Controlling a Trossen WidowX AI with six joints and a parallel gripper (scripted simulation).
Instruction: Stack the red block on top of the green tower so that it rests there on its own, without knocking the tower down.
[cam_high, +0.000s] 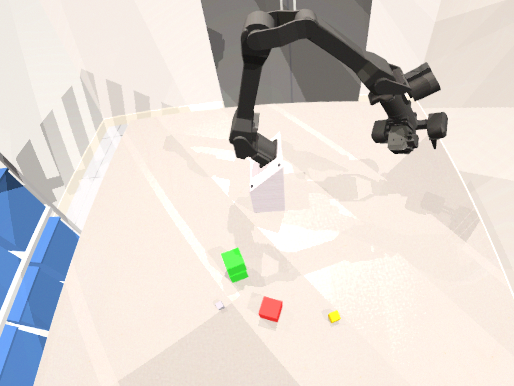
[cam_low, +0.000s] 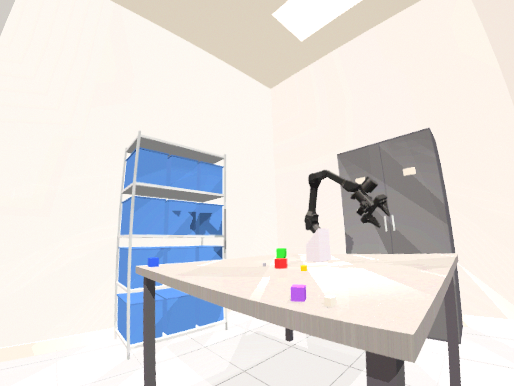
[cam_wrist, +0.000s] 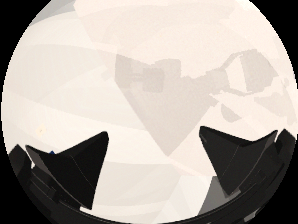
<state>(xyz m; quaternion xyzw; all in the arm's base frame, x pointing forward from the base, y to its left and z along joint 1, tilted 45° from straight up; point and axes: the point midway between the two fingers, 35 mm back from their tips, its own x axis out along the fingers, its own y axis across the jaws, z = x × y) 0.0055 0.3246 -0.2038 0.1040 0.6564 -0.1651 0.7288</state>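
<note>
- Your fingers are spread wide with nothing between them, and the wrist view shows only pale tabletop (cam_wrist: 153, 43) below.
- The gripper (cam_high: 406, 134) hangs high, off to one side of the arm's base, well apart from every block.
- The red block (cam_high: 270, 308) sits flat on the tabletop, far from your fingers, out beyond the white base stand (cam_high: 267, 187).
- It looks like a small rigid cube, probably light, so take it across two opposite side faces.
- As far as I can judge it has no long axis; its edges lie slightly skewed in the top view, so turn the wrist to match.
- The green tower (cam_high: 234, 265) stands near the red block, upright, its long axis vertical.
- A yellow cube (cam_high: 334, 316) lies on the red block's other side, apart from it.
</note>
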